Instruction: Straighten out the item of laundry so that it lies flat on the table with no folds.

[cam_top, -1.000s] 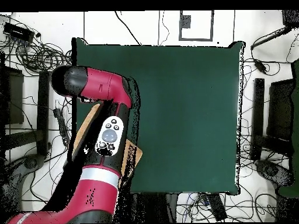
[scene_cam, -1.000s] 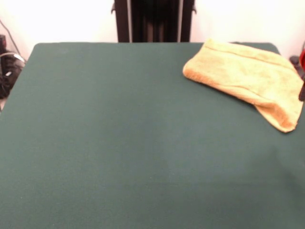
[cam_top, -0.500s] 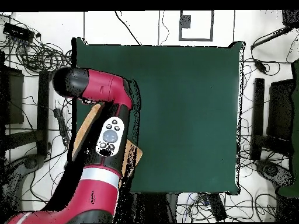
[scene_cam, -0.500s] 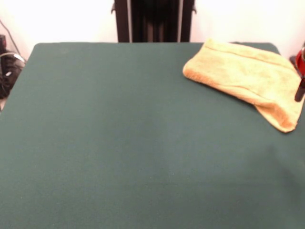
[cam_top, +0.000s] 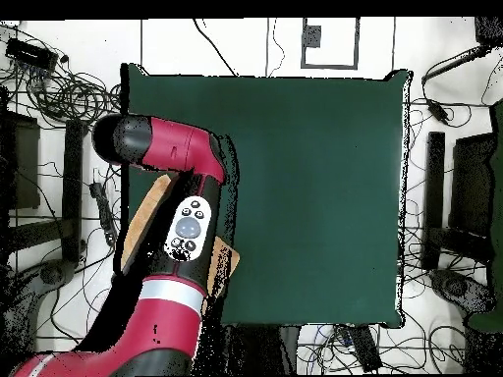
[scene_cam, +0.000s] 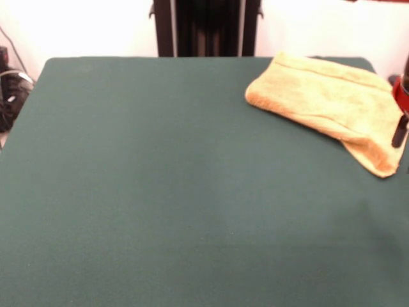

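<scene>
The item of laundry (scene_cam: 327, 102), an orange-tan towel, lies at the far right corner of the dark green table (scene_cam: 160, 192). It is folded over on itself, with a doubled flap hanging toward its near right end. A red and black piece of my gripper (scene_cam: 401, 121) pokes in at the right edge, just over that end of the towel. In the overhead view my red arm (cam_top: 182, 226) covers most of the towel (cam_top: 147, 211) at the table's (cam_top: 314, 196) lower left, and the gripper is hidden under it.
Cables and dark gear (scene_cam: 9, 89) sit off the table's left side in the front view. In the overhead view, tangled cables (cam_top: 59, 88) and black stands (cam_top: 432, 196) ring the table on the floor.
The red and black piece at the right edge has come further into the front view and lower over the towel's end. The towel has not moved.
</scene>
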You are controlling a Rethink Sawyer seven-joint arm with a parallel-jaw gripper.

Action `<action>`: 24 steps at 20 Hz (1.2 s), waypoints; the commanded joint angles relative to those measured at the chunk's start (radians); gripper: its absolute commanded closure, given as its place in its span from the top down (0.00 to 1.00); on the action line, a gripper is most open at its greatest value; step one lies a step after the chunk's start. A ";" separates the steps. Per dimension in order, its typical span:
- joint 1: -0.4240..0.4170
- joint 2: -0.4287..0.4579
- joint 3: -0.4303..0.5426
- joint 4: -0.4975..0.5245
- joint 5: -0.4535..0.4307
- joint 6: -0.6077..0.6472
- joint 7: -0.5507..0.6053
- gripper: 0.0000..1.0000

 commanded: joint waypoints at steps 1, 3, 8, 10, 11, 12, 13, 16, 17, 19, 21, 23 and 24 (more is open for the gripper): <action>-0.031 0.105 0.141 0.096 -0.009 -0.119 0.053 1.00; -0.035 0.112 0.146 0.096 -0.013 -0.137 0.044 1.00; -0.056 0.122 0.167 0.104 -0.025 -0.183 0.004 1.00; -0.061 0.127 0.176 0.104 -0.030 -0.197 -0.002 1.00; -0.063 0.130 0.181 0.103 -0.032 -0.205 -0.002 1.00; -0.064 0.134 0.185 0.101 -0.033 -0.213 -0.002 1.00; -0.066 0.136 0.190 0.101 -0.034 -0.220 0.000 1.00; -0.072 0.141 0.206 0.104 -0.037 -0.240 0.011 1.00; -0.072 0.140 0.213 0.109 -0.033 -0.240 0.024 1.00; -0.068 0.139 0.216 0.112 -0.026 -0.235 0.051 1.00; -0.062 0.136 0.212 0.111 -0.023 -0.227 0.069 1.00; -0.059 0.133 0.210 0.110 -0.023 -0.220 0.077 1.00; -0.058 0.132 0.209 0.109 -0.024 -0.216 0.080 1.00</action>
